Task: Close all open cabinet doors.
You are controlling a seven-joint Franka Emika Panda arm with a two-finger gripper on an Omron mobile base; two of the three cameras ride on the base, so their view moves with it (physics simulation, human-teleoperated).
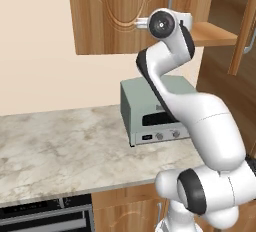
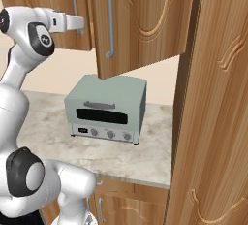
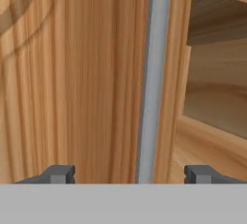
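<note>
From your left base view, the white arm rises from the lower right and bends up to the upper cabinets. Its wrist sits in front of a closed cabinet door (image 1: 117,13) with a carved arch. To the right, a shelf (image 1: 215,35) lies exposed and an open cabinet door (image 1: 245,26) stands edge-on. A pale green toaster oven (image 1: 157,111) sits on the marble counter (image 1: 60,151).

From your right base view, the hand reaches toward the left door's silver handle (image 2: 75,6). Just beside it, the open door (image 2: 145,23) swings out toward you, above the toaster oven. A tall wooden panel (image 2: 213,122) fills the right side.

In your hand view, the gripper (image 3: 130,174) is spread wide, holding nothing, fingertips (image 3: 60,174) either side of the vertical grey handle on the door's right edge. Whether they touch the wood cannot be told. The open cabinet interior (image 3: 217,73) shows at right.
</note>
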